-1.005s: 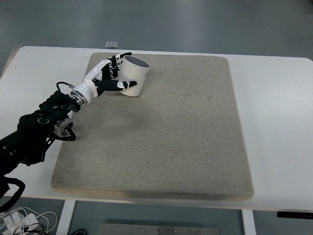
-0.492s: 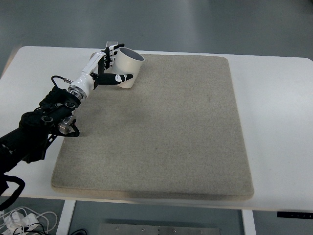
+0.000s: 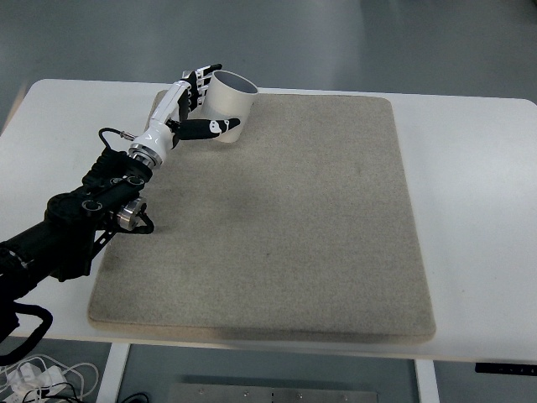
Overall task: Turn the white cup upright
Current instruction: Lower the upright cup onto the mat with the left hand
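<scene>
1. Surface (image 3: 470, 168): white, smooth, rounded corners, broad and flat. It extends well beyond the fingers on every side but the far one.
2. Mat (image 3: 285, 227): large rectangular pad, beige-grey, coarse felt-like nap, rounded corners. It covers most of the surface. The fingers sit over its far left corner.
3. Left arm (image 3: 75, 222): black jointed segments with exposed cable loops, entering from the lower left edge and running diagonally up to a white glossy forearm shell behind the fingers.
4. Left hand (image 3: 189, 105): white and black plastic, segmented digits. Fingers (image 3: 205, 74) are curled around the cup's left wall; the thumb (image 3: 210, 128) crosses the cup's near side low down. Gripping the white cup.
5. White cup (image 3: 228, 105): smooth cylinder, plain white wall, dark interior showing through a round rim. It stands nearly upright, mouth facing up and tipped slightly toward the right. It lies just right of the fingers, touching them, at the mat's far left corner; whether its base rests on the mat cannot be told.
6. Small grey rectangular object (image 3: 192, 75): flat, just behind the fingers, partly hidden by them.
</scene>
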`<action>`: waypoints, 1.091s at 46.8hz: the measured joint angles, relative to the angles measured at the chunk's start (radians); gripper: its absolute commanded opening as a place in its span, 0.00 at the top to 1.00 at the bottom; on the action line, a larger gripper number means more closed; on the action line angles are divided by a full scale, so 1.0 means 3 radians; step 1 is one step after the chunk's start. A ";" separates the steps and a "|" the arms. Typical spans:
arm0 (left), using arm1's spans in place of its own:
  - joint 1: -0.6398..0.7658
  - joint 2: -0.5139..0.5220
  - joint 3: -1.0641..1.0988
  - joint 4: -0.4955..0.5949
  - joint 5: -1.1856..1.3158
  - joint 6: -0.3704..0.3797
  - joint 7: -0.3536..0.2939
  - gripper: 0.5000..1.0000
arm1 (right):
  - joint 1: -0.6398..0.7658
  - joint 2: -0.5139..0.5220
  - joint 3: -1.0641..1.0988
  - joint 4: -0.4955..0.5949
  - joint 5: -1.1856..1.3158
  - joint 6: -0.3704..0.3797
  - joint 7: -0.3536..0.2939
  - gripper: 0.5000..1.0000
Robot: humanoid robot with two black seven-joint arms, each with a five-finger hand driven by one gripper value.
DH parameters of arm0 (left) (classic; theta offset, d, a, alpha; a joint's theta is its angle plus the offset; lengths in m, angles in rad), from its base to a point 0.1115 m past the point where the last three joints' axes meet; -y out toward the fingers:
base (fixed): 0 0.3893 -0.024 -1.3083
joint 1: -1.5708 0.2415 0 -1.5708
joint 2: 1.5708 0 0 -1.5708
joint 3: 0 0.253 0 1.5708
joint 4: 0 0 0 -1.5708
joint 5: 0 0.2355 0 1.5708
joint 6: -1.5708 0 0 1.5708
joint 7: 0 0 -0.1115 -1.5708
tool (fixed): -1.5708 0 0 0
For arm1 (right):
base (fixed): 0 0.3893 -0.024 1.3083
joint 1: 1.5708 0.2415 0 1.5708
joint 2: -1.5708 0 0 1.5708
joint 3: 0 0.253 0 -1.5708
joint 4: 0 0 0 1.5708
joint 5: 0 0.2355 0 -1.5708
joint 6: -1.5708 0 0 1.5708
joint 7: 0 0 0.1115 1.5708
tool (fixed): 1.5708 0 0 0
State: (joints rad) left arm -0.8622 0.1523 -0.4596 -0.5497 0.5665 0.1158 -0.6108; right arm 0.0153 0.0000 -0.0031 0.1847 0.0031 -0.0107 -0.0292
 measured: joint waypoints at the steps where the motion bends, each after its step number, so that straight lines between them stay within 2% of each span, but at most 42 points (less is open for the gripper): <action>1: 0.0002 -0.0001 -0.0008 -0.0006 -0.0006 0.0000 0.0000 0.47 | 0.0000 0.0000 0.0000 0.0000 0.0000 0.0000 0.0000 0.10; 12: 0.0100 -0.0044 -0.0212 -0.0037 -0.0094 -0.0076 0.0000 0.44 | 0.0000 0.0000 0.0000 -0.0001 0.0000 0.0000 0.0001 0.10; 20: 0.0173 -0.0106 -0.0217 0.0003 -0.0197 -0.0129 0.0000 0.36 | 0.0000 0.0000 0.0000 -0.0001 0.0000 0.0000 0.0000 0.10; 23: 0.0188 -0.0134 -0.0217 0.0036 -0.0214 -0.0151 0.0000 0.27 | 0.0000 0.0000 0.0000 -0.0001 0.0000 0.0000 0.0001 0.10; 25: 0.0190 -0.0138 -0.0217 0.0051 -0.0217 -0.0157 0.0000 0.05 | 0.0000 0.0000 0.0000 0.0000 0.0000 0.0000 0.0000 0.10; 26: 0.0190 -0.0140 -0.0217 0.0055 -0.0219 -0.0159 0.0000 0.02 | 0.0000 0.0000 0.0000 0.0000 0.0000 0.0000 0.0000 0.10; 51: 0.0210 -0.0139 -0.0222 0.0040 -0.0288 -0.0212 0.0000 0.01 | 0.0000 0.0000 0.0000 -0.0001 0.0000 0.0000 0.0000 0.10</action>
State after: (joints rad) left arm -0.7993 0.1107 -0.5263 -0.5377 0.4801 0.0523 -0.6108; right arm 0.0153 0.0000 -0.0031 0.1844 0.0031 -0.0107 -0.0291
